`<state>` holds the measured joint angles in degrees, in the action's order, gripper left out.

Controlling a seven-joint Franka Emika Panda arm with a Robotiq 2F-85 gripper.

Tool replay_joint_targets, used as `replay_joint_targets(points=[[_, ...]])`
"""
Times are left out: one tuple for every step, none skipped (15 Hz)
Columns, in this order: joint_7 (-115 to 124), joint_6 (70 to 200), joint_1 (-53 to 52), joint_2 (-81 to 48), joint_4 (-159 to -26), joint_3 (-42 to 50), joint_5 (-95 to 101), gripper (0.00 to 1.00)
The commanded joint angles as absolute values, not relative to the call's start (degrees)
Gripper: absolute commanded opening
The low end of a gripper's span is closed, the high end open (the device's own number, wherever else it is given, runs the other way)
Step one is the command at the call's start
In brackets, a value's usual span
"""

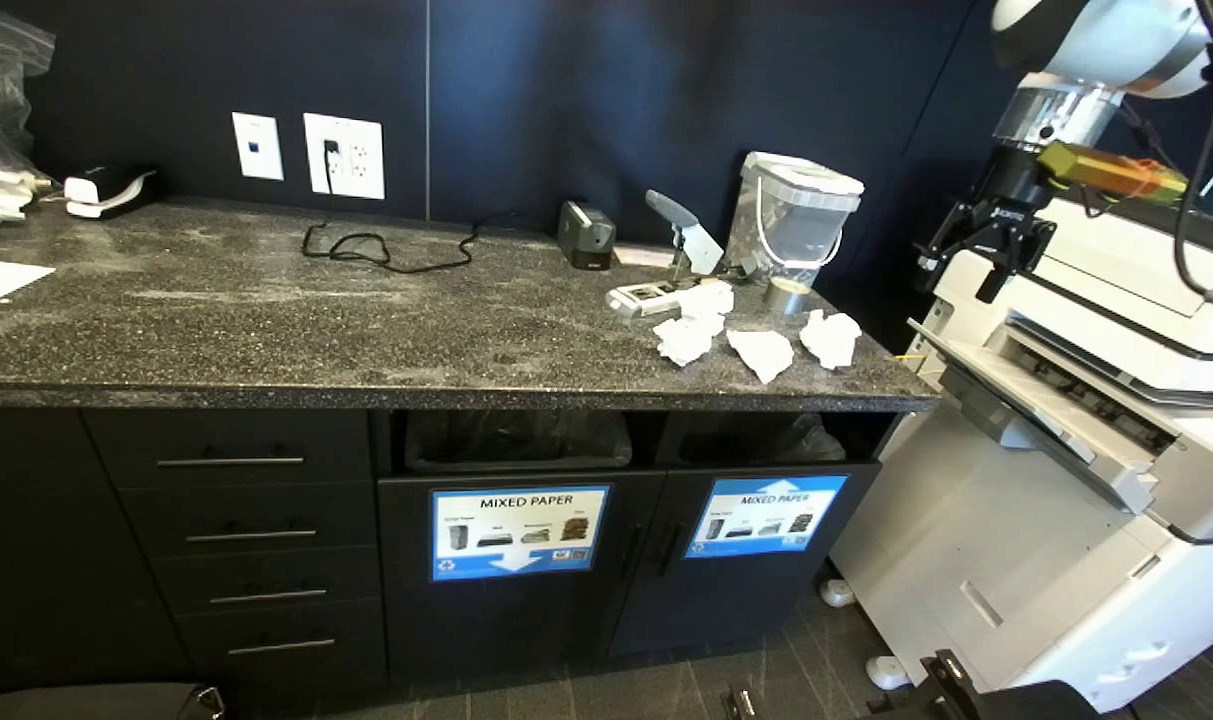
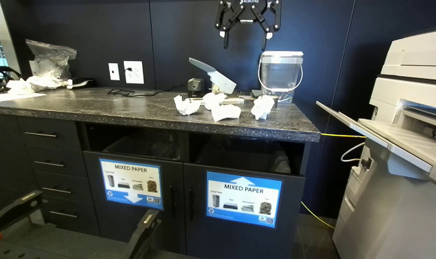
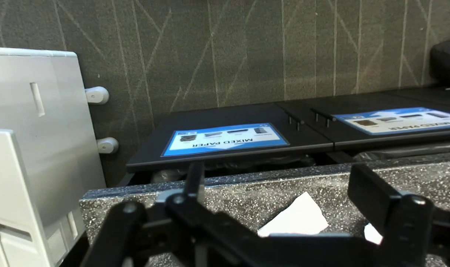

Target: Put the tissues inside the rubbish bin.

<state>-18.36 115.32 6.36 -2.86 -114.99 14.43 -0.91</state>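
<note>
1. Below the counter (image 1: 416, 330), dark cabinet doors (image 2: 239, 241) each bear a blue-and-white MIXED PAPER sign (image 2: 243, 212).
2. Under the counter's front edge, in the openings above those doors, sit a rubbish bin (image 1: 511, 463) and a second bin (image 2: 282, 164), both lined with clear plastic.
3. Just beside the counter's free end stands a white printer (image 1: 1046, 520).
4. Four crumpled white tissues (image 2: 226, 112) lie on top of the counter, near its front edge and toward its free end.
5. The gripper (image 2: 244, 46) hangs higher than the counter, pointing down, its jaws spread wide; in the wrist view a tissue (image 3: 299, 218) on the counter shows between them.
6. Farther in on the counter are a white device (image 1: 636, 300) with a raised top and a roll of tape (image 1: 790, 299).
7. At the counter's back edge stand a small dark box (image 1: 588, 237) and a clear lidded bucket (image 2: 280, 73).
8. On the counter, well apart from its free end, rests a clear plastic bag (image 2: 54, 59).
9. Behind the counter, a white outlet plate (image 1: 346, 158) on the dark wall (image 1: 586, 100) holds a plug (image 1: 330, 148), its black cord (image 1: 426, 269) trailing over the counter.
</note>
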Motion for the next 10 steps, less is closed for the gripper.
replay_joint_targets(points=[[-16.9,117.5,8.8,-10.1,-109.2,12.7,-4.3,1.00],[-16.4,117.7,9.3,-12.0,-107.8,12.5,-4.6,1.00],[-15.3,118.0,9.8,-14.0,-106.2,12.2,-5.0,1.00],[-13.5,118.1,10.2,-16.1,-104.5,12.0,-5.3,1.00],[-12.9,118.1,10.8,-17.9,-102.8,11.8,-6.0,1.00],[-11.7,118.1,11.3,-19.8,-101.0,11.5,-6.4,1.00],[-10.7,117.9,11.8,-22.0,-99.0,11.2,-7.0,1.00],[-9.9,117.7,12.3,-24.0,-96.8,11.0,-7.4,1.00],[-9.4,117.5,12.9,-26.1,-94.6,10.6,-7.8,1.00],[-8.6,117.5,13.3,-27.7,-92.8,10.3,-8.0,1.00]])
